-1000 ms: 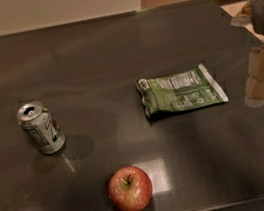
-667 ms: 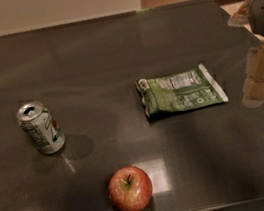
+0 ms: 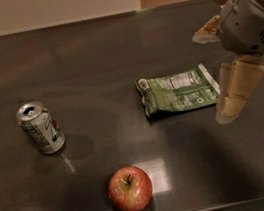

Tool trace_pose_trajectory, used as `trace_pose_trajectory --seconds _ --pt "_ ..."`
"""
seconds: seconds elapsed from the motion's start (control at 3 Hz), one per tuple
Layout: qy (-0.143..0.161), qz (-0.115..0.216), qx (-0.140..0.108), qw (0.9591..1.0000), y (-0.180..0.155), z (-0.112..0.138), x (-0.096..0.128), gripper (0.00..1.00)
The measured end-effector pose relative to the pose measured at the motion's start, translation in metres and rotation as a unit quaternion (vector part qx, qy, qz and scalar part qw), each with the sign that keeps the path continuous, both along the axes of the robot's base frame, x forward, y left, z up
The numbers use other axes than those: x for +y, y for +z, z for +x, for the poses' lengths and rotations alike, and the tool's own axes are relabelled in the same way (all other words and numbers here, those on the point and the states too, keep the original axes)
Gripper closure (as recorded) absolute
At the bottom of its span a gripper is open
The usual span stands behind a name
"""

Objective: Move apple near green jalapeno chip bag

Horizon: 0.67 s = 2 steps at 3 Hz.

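The apple (image 3: 130,189) is red with yellowish patches and a short dark stem. It stands on the dark table near the front edge, left of centre. The green jalapeno chip bag (image 3: 178,92) lies flat further back and to the right, white print facing up. My gripper (image 3: 214,75) hangs at the right, just beside the bag's right end and above the table. Its fingers are spread apart and hold nothing. One tan finger (image 3: 236,90) points down by the bag's right edge. The apple is well away from the gripper.
A silver-green soda can (image 3: 40,127) stands upright at the left. The dark glossy table (image 3: 88,59) ends at a front edge just below the apple and a far edge against the wall.
My gripper has moved left, closer to the right end of the chip bag. The apple, bag and can have not moved.
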<state>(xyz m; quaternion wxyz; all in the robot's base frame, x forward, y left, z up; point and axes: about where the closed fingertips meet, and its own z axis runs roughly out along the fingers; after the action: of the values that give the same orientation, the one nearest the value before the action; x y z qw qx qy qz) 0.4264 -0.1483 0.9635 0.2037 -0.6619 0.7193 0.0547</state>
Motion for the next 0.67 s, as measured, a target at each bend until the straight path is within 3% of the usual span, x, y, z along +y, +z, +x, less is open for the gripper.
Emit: trace_pose_trajectory --seconds 0.33,0.67 --pt "0.064 0.042 0.011 0.997 -0.01 -0.019 0.043 0.0" --pt "0.126 0.067 0.028 0.9893 -0.027 -0.044 0.082 0.0"
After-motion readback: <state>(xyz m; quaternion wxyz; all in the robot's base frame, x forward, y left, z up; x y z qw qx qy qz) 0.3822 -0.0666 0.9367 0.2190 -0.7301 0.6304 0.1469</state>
